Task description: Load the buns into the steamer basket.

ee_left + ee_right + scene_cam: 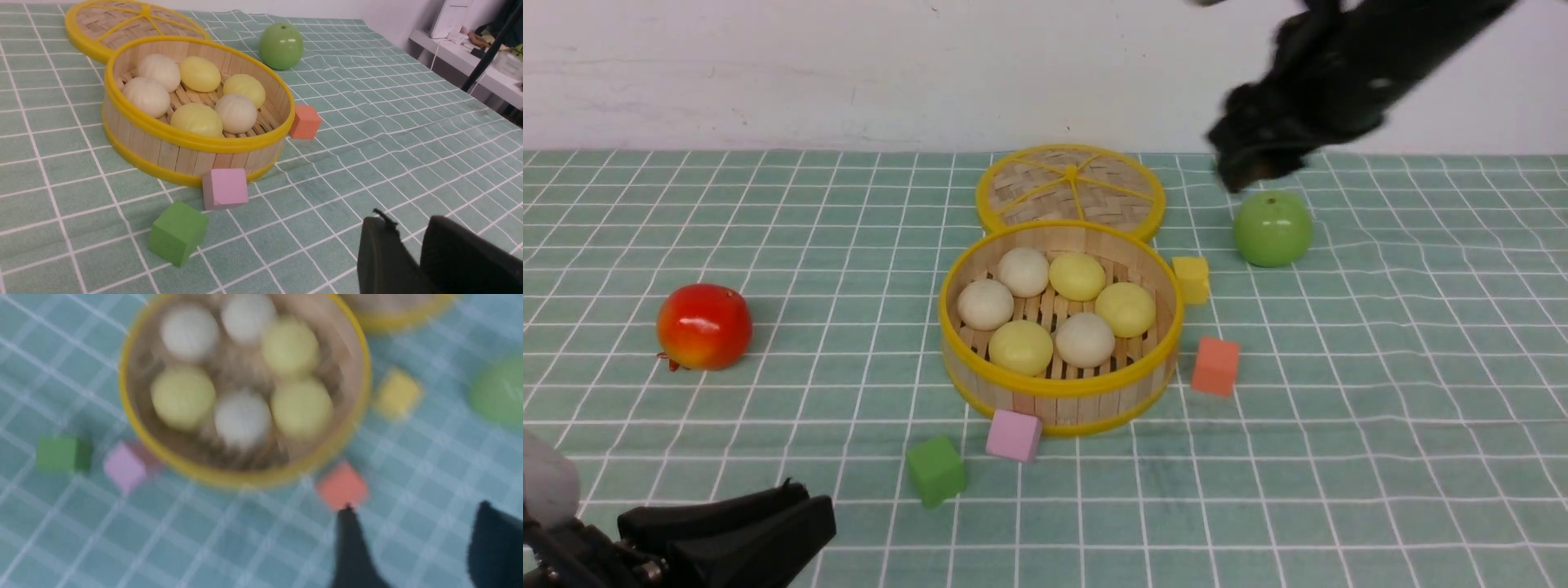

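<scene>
Round steamer basket point(1059, 390) sits upright, mouth up, holding all six buns point(1058, 306). Right gripper point(412, 547), blurred, is parted and empty; left gripper point(412, 249), cropped, slightly apart, empty.

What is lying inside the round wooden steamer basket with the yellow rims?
The round wooden steamer basket holds six smooth buns, three beige-white and three pale yellow, resting on its slat floor. The buns cover most of that floor, and the near wall hides the floor's front edge.

Six buns point(197, 118) are held in the steamer basket point(192, 143); a pink cube point(225, 188) is pressed against its wall.
</scene>
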Tool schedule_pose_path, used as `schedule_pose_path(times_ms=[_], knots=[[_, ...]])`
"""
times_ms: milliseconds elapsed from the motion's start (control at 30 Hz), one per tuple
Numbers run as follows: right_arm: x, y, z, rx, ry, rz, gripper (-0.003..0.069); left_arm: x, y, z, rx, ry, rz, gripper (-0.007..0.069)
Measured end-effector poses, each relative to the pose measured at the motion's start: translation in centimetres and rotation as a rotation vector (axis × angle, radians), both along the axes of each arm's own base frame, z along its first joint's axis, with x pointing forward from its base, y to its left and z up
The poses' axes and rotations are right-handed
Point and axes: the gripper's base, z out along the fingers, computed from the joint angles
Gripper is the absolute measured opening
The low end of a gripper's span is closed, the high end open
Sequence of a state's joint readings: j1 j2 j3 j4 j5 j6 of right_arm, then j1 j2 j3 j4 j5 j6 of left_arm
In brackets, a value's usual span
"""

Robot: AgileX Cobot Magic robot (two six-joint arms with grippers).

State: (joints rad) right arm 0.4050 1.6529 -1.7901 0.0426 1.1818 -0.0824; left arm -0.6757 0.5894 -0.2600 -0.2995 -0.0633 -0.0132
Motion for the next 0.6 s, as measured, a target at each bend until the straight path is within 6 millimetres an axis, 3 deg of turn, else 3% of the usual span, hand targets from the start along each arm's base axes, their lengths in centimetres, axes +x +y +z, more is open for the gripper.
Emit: schedule_pose_path(times_ms=[67,100,233,333,600], knots=[[-1.1,-0.6,0.4,-0.005,0.015,-0.012,0.0257,0.0,0.0,0.0,0.0,0.0,0.0,0.015],[-2.9,-1.5,1.0,-0.007,0.028,-0.028,0.0172,0.0,0.0,0.0,0.0,0.0,0.0,0.015],[-6.5,-3.0,1.5,0.017,0.039,-0.072,0.0041,0.0,0.0,0.0,0.0,0.0,0.0,0.015],[-9.2,-4.2,1.8,0.028,0.028,-0.083,-0.0003,0.0,0.0,0.0,0.0,0.0,0.0,0.015],[-15.1,-6.7,3.8,0.078,-0.065,-0.083,-0.0013,0.0,0.0,0.0,0.0,0.0,0.0,0.0161]])
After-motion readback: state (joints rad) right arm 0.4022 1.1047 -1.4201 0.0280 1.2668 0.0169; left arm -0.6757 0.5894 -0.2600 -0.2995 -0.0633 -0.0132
